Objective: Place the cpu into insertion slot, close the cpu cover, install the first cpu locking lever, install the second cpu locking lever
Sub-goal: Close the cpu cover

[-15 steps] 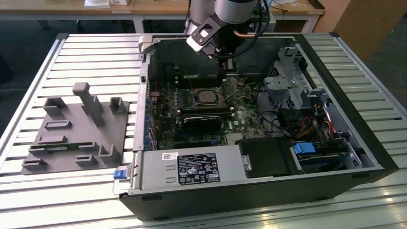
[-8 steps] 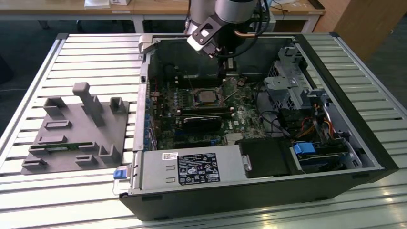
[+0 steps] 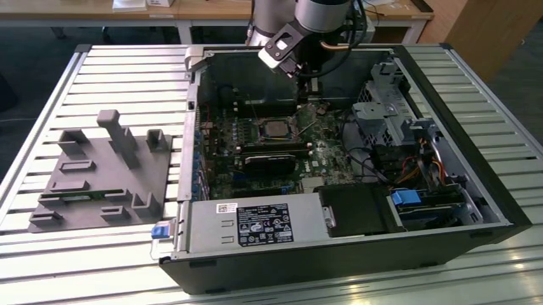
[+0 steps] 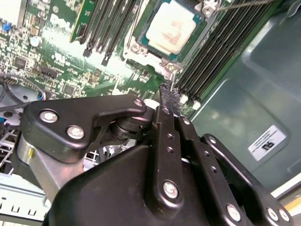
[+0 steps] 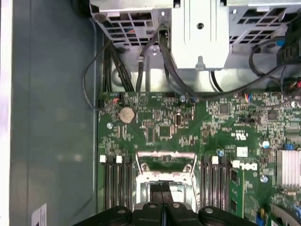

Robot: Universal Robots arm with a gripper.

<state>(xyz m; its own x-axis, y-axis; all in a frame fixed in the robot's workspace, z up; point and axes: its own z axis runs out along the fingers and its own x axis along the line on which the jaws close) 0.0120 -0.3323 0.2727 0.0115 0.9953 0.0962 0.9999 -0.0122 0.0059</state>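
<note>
Already the cpu [image 4: 169,26] lies in the slot [image 3: 261,130] on the motherboard [image 5: 155,127], pale face up. The pincer [image 4: 165,96] is closed, fingers pressed together with nothing seen between them, its tip just beside the slot's edge. In the exterior view the arm reaches down into the open case [image 3: 297,267] on the slatted tabletop [image 3: 127,76].

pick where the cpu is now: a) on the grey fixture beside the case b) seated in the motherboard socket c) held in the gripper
b: in the second wrist view the cpu lies flat in the insertion slot, just beyond the gripper.
</note>
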